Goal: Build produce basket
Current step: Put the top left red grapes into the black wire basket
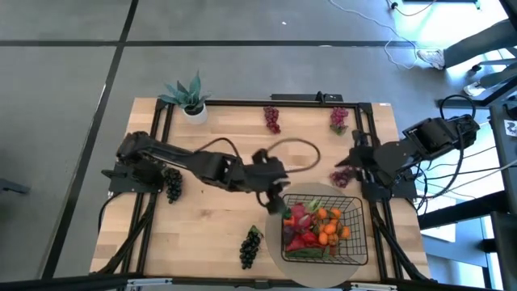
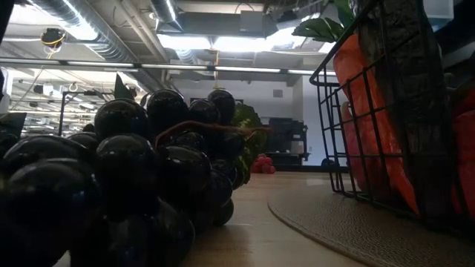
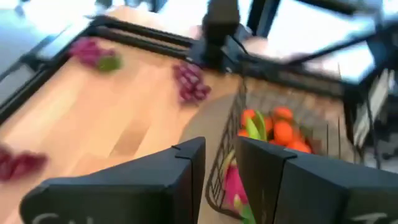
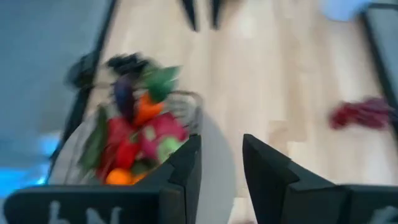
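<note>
The black wire basket (image 1: 355, 234) stands on a round beige mat (image 1: 323, 191) at the near right. It holds orange tangerines (image 1: 328, 226), a pink dragon fruit (image 1: 297, 217) and red and green pieces. My left gripper (image 1: 275, 202) is open and empty at the basket's far left corner (image 3: 219, 168). My right gripper (image 1: 347, 164) is open and empty above the table, beside a dark red grape bunch (image 1: 342, 177). Two purple bunches (image 1: 271, 119) (image 1: 338, 120) lie at the far edge. Dark bunches lie at the left (image 1: 172, 183) and at the near edge (image 1: 251, 246).
A spiky green potted plant (image 1: 191, 97) stands at the far left corner. A cable loop (image 1: 300, 145) arches above the wood in the middle. The black frame rails (image 1: 242, 103) run along the table's edges. In the low view, the dark grapes (image 2: 133, 185) fill the foreground left of the basket (image 2: 386, 111).
</note>
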{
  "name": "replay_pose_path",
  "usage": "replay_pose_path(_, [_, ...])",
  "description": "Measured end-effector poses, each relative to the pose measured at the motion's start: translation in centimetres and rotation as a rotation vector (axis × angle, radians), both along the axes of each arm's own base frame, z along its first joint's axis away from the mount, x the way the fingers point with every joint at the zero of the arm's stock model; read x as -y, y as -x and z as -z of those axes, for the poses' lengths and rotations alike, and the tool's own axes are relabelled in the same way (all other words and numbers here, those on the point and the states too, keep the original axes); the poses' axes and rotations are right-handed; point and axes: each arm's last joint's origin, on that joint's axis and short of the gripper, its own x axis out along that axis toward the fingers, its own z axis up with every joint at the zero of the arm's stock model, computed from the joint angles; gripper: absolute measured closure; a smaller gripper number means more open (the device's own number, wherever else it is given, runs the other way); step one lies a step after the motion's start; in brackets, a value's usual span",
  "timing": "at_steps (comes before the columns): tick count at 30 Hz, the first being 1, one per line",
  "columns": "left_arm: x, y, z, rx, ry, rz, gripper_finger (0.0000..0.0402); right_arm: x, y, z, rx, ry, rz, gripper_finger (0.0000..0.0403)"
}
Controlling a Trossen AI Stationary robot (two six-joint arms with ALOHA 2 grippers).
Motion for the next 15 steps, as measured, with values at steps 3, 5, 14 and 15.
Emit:
replay_pose_path(3, [-1.1, 1.5, -0.8, -0.026, 0.068, -0.111, 0.0324, 0.3, -0.1, 0.0, 0.015, 0.004, 0.101, 0.0299])
replay_pose_path(5, [-2.1, 2.0, -0.9, -0.033, 0.126, -0.195, 0.0324, 0.6, -0.3, 0.1, 0.008, -0.013, 0.151, 0.0299])
replay_pose_path(14, [-7.7, 3.3, 0.5, -0.207, 0.354, -0.414, 0.0324, 3.4, -1.5, 0.6, -0.043, -0.027, 0.333, 0.0299])
replay_pose_path(15, [-8.4, 3.3, 0.6, -0.226, 0.375, -0.416, 0.0324, 3.9, -1.6, 0.6, -0.052, -0.034, 0.343, 0.0299])
